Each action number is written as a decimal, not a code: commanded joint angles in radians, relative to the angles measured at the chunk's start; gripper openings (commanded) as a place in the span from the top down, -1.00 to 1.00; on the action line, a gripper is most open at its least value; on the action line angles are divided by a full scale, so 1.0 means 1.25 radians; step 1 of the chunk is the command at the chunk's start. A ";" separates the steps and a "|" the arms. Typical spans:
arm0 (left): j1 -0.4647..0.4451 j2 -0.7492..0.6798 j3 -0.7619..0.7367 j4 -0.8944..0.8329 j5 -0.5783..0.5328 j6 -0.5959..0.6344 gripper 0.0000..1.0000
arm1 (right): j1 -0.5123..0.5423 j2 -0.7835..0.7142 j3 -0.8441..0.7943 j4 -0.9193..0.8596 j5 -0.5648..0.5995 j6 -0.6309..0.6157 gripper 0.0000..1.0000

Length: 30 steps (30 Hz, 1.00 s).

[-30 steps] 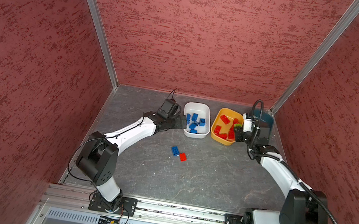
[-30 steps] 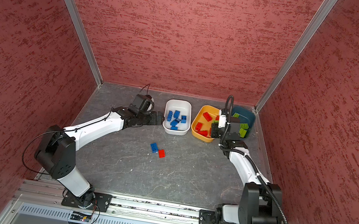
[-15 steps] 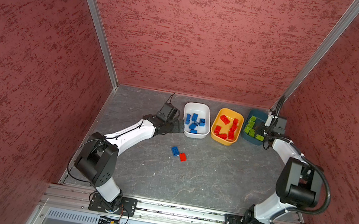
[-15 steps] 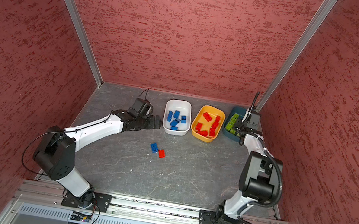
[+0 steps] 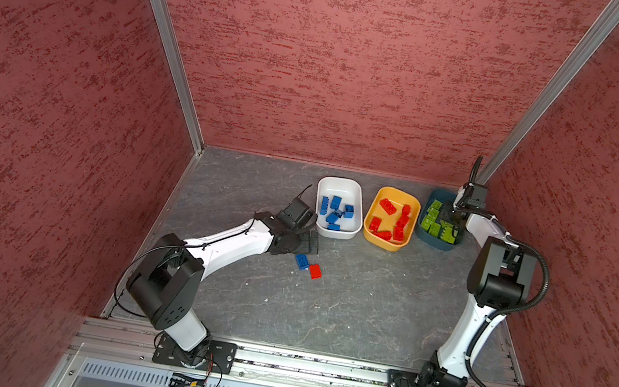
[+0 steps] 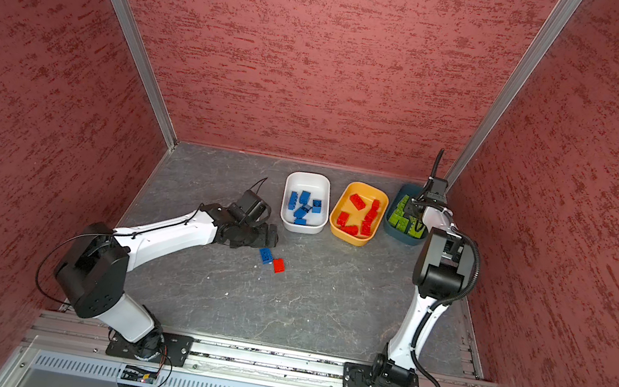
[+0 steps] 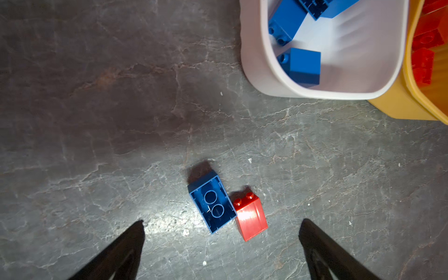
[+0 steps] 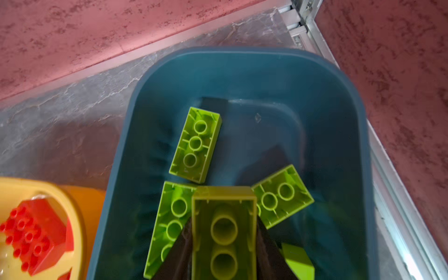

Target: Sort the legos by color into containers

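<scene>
I have the left gripper (image 7: 223, 221) wide open, its two black fingers (image 7: 126, 249) coming in from the lower corners of the left wrist view with nothing between them but bare table (image 5: 343, 313). Just beyond the tips, in the lower middle of that view, lie the last two loose pieces: a blue brick (image 7: 212, 206) on its back, hollow side up, and a red brick (image 7: 251, 219) on its side, the two touching along one edge. In both top views they sit near the middle of the floor, right of the gripper and below the white tub (image 5: 343, 182).

The right gripper (image 8: 224, 224) is clamped on a lime brick (image 8: 224, 242), hollow underside toward the camera, held over the teal tub (image 8: 242, 52) (I cannot tell whether it touches the pile beneath). Other lime bricks (image 8: 195, 145) lie in the tub below it.

The three tubs stand in a row at the upper right of the floor: the white one holds blue bricks (image 5: 334, 209), the yellow-orange tub (image 5: 396, 191) in the middle holds red bricks (image 5: 388, 206), and the teal one sits in the far right corner.
</scene>
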 commanded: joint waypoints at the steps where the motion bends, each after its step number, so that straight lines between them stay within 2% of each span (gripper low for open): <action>1: -0.002 0.002 0.009 -0.012 -0.013 -0.017 -0.99 | -0.003 0.035 0.067 -0.050 0.068 0.048 0.20; 8: -0.012 0.024 0.033 -0.026 -0.028 -0.007 -0.99 | -0.003 0.028 0.093 -0.035 -0.019 0.062 -0.24; 15: -0.014 0.031 0.032 -0.031 -0.031 -0.011 -0.99 | -0.003 -0.095 0.007 -0.004 -0.092 0.090 -0.49; 20: -0.016 0.037 0.042 -0.036 -0.034 -0.012 -0.99 | 0.009 -0.251 -0.150 0.057 -0.104 0.114 -0.74; 21: -0.016 0.040 0.043 -0.039 -0.035 -0.014 -0.99 | 0.012 -0.286 -0.186 0.070 -0.107 0.120 -0.95; 27: -0.022 0.076 0.080 -0.099 -0.076 -0.043 -0.99 | 0.058 -0.530 -0.402 0.121 -0.106 0.178 -0.98; 30: -0.030 0.099 0.099 -0.113 -0.081 -0.045 -0.99 | 0.090 -0.664 -0.525 0.166 -0.103 0.250 -0.98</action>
